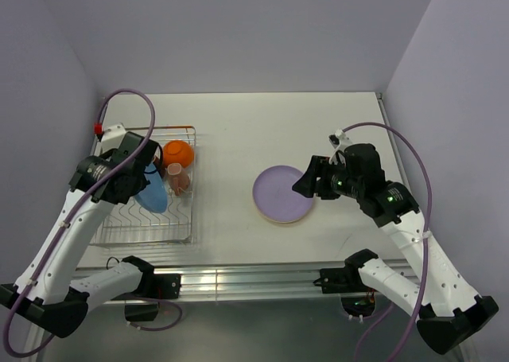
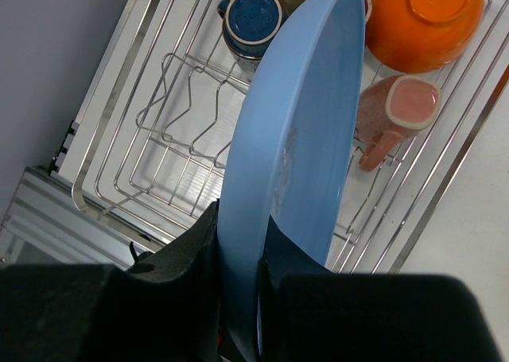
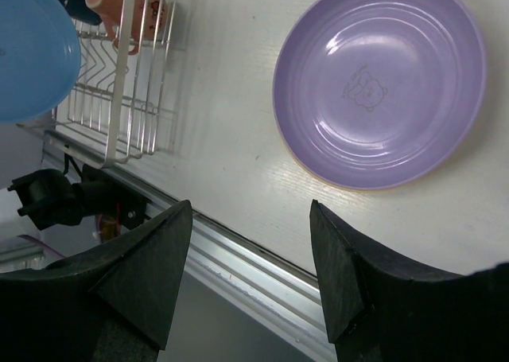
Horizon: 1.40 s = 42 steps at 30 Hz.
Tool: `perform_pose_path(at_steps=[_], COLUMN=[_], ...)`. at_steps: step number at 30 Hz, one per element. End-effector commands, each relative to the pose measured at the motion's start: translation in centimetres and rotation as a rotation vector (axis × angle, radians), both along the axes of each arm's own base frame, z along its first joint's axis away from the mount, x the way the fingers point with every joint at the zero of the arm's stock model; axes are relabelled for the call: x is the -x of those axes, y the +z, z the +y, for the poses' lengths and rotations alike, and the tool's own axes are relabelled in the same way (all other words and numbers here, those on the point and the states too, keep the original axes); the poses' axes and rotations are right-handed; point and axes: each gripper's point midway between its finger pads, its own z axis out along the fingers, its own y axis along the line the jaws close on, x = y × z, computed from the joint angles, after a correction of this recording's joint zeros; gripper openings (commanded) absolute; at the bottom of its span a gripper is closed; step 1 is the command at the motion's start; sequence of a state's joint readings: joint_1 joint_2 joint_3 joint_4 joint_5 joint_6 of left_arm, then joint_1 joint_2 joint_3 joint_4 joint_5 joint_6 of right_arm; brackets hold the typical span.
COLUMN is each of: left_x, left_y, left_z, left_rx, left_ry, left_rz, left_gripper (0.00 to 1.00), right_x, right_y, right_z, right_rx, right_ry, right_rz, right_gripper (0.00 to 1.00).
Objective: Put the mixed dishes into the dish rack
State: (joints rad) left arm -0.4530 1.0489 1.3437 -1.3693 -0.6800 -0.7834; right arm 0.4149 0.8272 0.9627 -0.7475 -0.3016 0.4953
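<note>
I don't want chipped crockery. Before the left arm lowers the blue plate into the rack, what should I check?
1. Grip: the left gripper clamps the rim of the blue plate between both fingers: ok.
2. Orientation: the plate stands on edge over the dish rack: ok.
3. Landing spot: bare wire floor shows beside the plate, toward the rack's near end: ok.
4. Clearance: the pink mug and orange bowl lie close beside the plate, and the gap is hidden: cannot tell.
5. Other arm: the right gripper is open by the lilac plate on the table, away from the rack: ok.
</note>
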Motion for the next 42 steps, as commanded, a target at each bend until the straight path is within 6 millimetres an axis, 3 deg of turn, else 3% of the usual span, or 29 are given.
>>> perform_pose_path(at_steps=[1,16,33,42], left_x=[-0.2,-0.2,-1.5,-1.3], left_y=[0.1,0.1,-3.6,-3.8], left_z=[0.9,1.3,-0.9,-0.9], left_rx=[-0.038,-0.038,-0.033,-0.040], left_ry=[0.047,0.065,-0.050,-0.042], left_rz=[-0.011,-0.012,0.128,0.143], left_gripper=[0.00,0.00,0.00,0.00], right_x=[0.2,0.5,0.5,0.5], right_y=[0.3,0.3,0.7,0.5], right_z=[0.5,1.4,1.1,1.2], right_rx=[-0.013,-0.037,-0.031,-0.036], right_ry=[0.037,0.078,0.071,0.075], right_rz=[-0.032,-0.014,-0.031,-0.030], right_gripper=[0.68,0.68,0.68,0.68])
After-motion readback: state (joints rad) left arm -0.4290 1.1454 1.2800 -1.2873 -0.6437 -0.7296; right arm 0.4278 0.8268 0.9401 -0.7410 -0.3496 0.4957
